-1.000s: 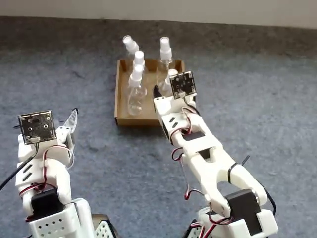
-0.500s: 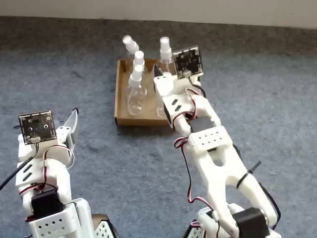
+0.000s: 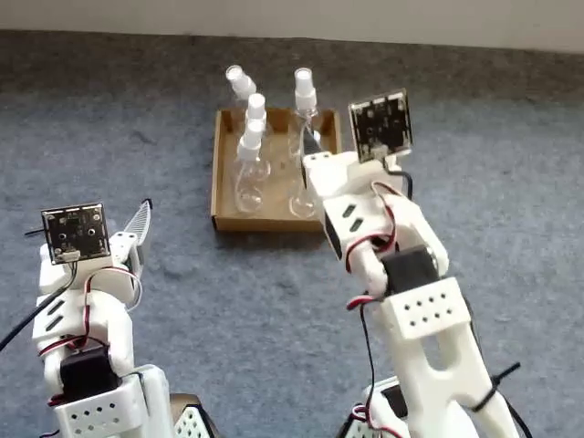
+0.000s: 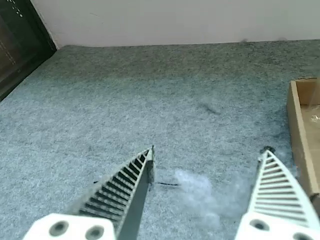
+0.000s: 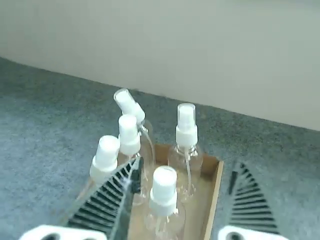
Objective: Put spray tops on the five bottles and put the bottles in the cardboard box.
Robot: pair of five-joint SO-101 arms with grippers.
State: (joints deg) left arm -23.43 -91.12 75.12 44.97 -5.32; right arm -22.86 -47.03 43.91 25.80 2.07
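From the high view, the right gripper hangs over the cardboard box. The bottles stand in the box just under it and beside it. White spray tops sit on the ones I can see. One bottle is partly hidden behind this gripper. The left gripper is well apart from the box, well above the grey carpet.

In the left wrist view, the left gripper's two fingers are spread wide. Nothing is between them. Carpet lies under them, with a bit of white fluff on it. A side wall of the box is near, just past the outside of one finger.

In the right wrist view, the right gripper's fingers are spread too, and they hold nothing. Five bottles stand in the box below and ahead of the fingers. Each one has a white top. The nearest bottle is down between the two fingers, not touching them. The farthest one, the leaning bottle, tips to one side.

I think the job is nearly done: all five look capped and boxed. The next move should be to lift the right arm up and away, slowly, so the fingers do not knock a bottle over. The leaning one may need a small push to stand straight.
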